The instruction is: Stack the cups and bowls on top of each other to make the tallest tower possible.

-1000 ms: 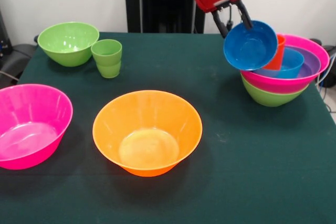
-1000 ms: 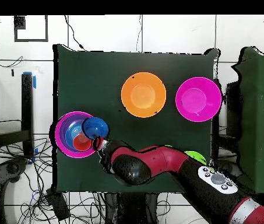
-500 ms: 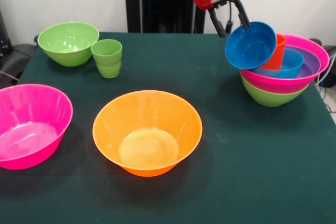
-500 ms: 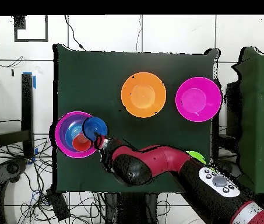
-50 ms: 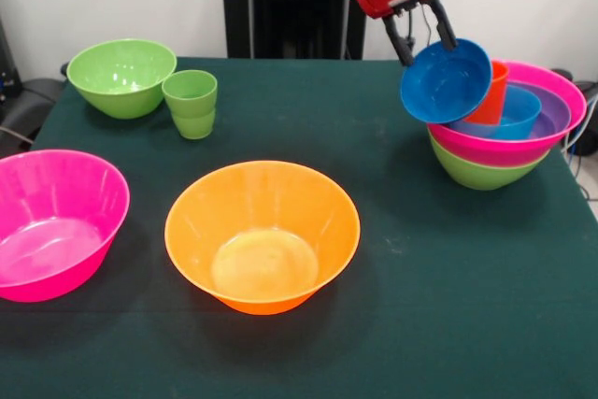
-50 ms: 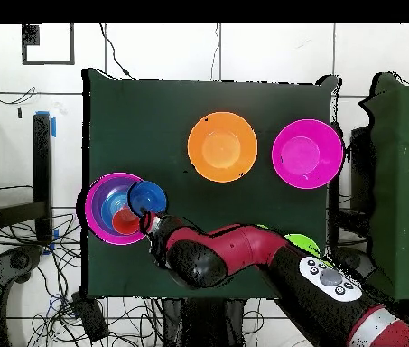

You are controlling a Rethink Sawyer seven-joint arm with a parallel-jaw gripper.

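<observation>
The tower (image 5: pixel 486 167) stands at the right of the table: a green bowl at the base, a big pink bowl (image 5: pixel 563 89), a purple bowl (image 5: pixel 553 111), a small blue bowl (image 5: pixel 512 115) and the orange-red cup (image 5: pixel 493 96). A second small blue bowl (image 5: pixel 447 81) leans tilted against the tower's near-left rim, its mouth facing the camera. My gripper (image 5: pixel 432 55) hangs just above it, open, with its fingers straddling the bowl's upper rim. Overhead, the gripper (image 6: pixel 151 220) sits beside the tilted blue bowl (image 6: pixel 147 196) and the tower (image 6: pixel 96 215).
A big orange bowl (image 5: pixel 262 235) sits mid-table and a big pink bowl (image 5: pixel 51 226) at the left edge. At the far left stand a green bowl (image 5: pixel 121 77) and the light green cup (image 5: pixel 192 103). Overhead, my arm (image 6: pixel 244 253) crosses the table's lower edge.
My gripper has shifted a little to the right along the blue bowl's rim. The tilted blue bowl has stayed in place against the tower.
</observation>
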